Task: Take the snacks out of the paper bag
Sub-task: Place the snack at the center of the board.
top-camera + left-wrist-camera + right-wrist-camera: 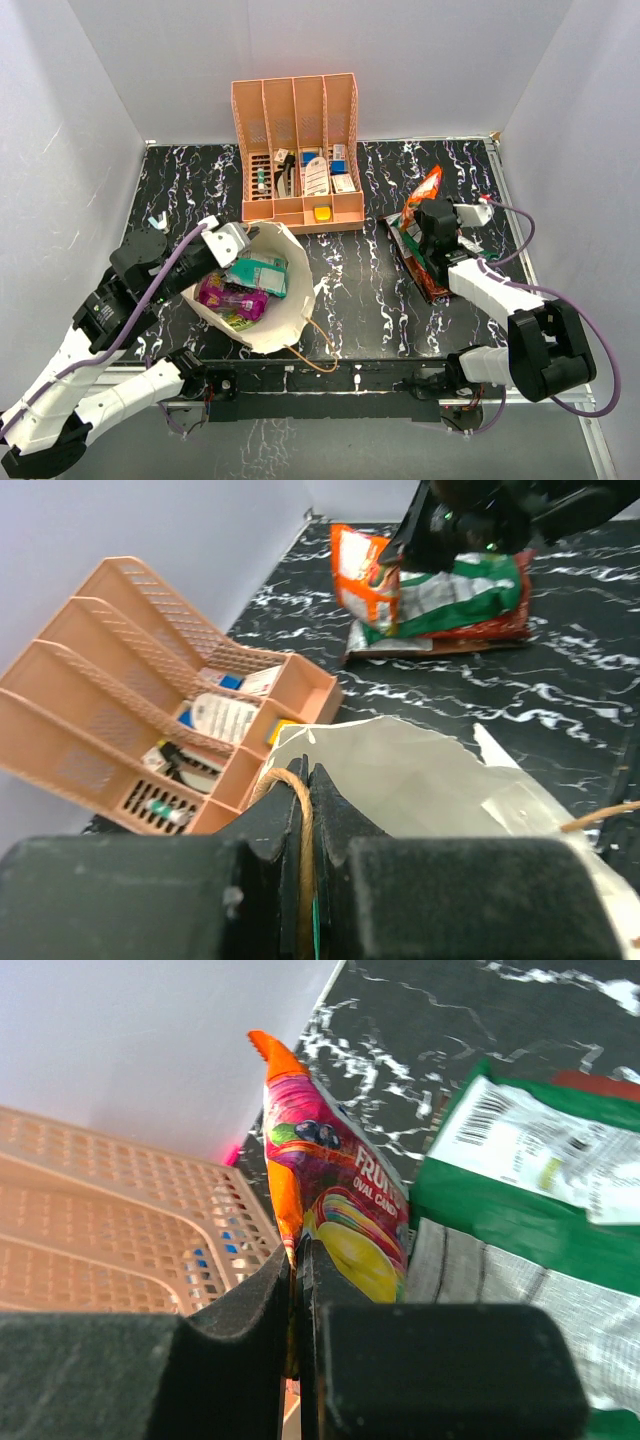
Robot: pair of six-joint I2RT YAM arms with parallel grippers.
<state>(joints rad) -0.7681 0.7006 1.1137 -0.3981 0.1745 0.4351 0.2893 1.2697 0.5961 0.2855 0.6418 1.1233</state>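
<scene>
Two arms are seen from above over a black, white-veined table (370,290). A large cream paper bag (290,325) is set at the near left, close to the table's near edge, with its mouth open to the camera. A purple packet (228,294) and a teal-white packet (258,272) are seen inside it. The left gripper (243,238) is placed at the bag's far rim. A bare strip of table is left between the bag and a flat pile of foil packets (428,280) near the right edge. Above that pile, an orange foil packet (426,188) is held upright by the right gripper (428,222). A peach slotted plastic organizer (295,120) is set against the far wall.

From the left wrist, the left gripper's jaws are seen closed on the bag's thin brown cord handle (296,800), with the bag's pale rim just beyond. Open table is shown between that rim and a green packet (470,585) lying on a red packet (480,632).

From the right wrist, the right gripper's jaws are seen pinched shut on the orange packet's lower edge. The packet is tilted away from the green packet lying flat beside it, and the organizer's lattice is close on the left.
</scene>
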